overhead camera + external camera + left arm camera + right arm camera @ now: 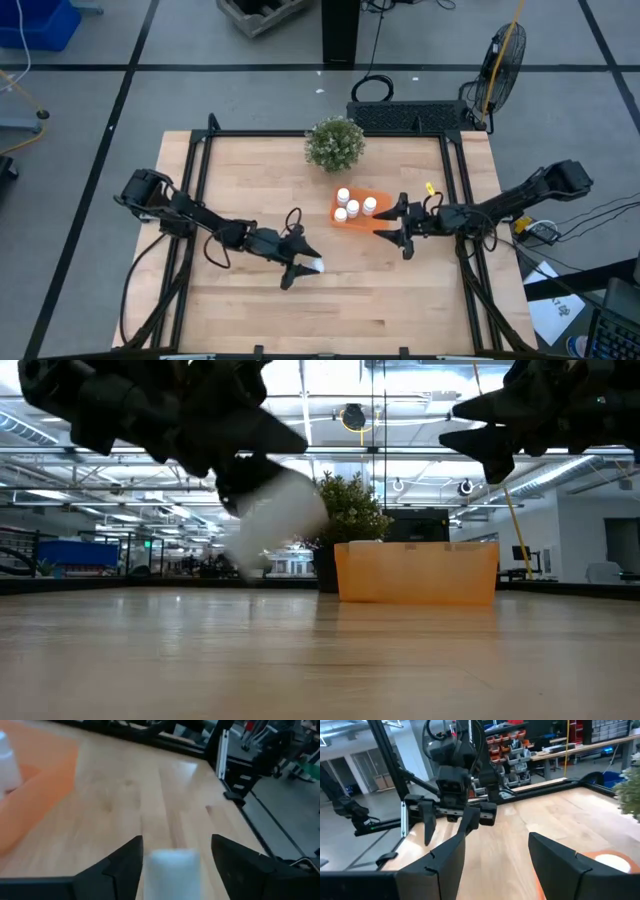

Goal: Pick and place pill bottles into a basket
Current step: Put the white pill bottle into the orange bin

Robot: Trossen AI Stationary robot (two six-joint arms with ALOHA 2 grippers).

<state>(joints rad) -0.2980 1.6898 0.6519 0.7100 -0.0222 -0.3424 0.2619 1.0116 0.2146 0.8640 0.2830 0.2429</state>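
The orange basket [358, 210] stands right of the table's middle, in front of the green plant [335, 143]. Four white pill bottles [352, 206] stand upright in it. My left gripper [303, 267] is near the middle of the table, left of and nearer than the basket, shut on a fifth white pill bottle [314, 265]. That bottle also shows in the low view [278, 512] and in the left wrist view [172, 870]. My right gripper [402, 227] hovers open and empty at the basket's right end [600, 862]. No bottle is out of view. My left gripper pinches the pill bottle between its two fingers, which lie on opposite sides of its round body [150, 870]. The fingers reach slanting down toward the table's right side. The bottle is lifted clear of the table [278, 512] and tilted.
The potted plant [350, 510] stands just behind the basket [416, 572]. A black frame [455, 180] runs along the table's left, right and far edges. Bare wood [380, 300] lies toward the near edge.
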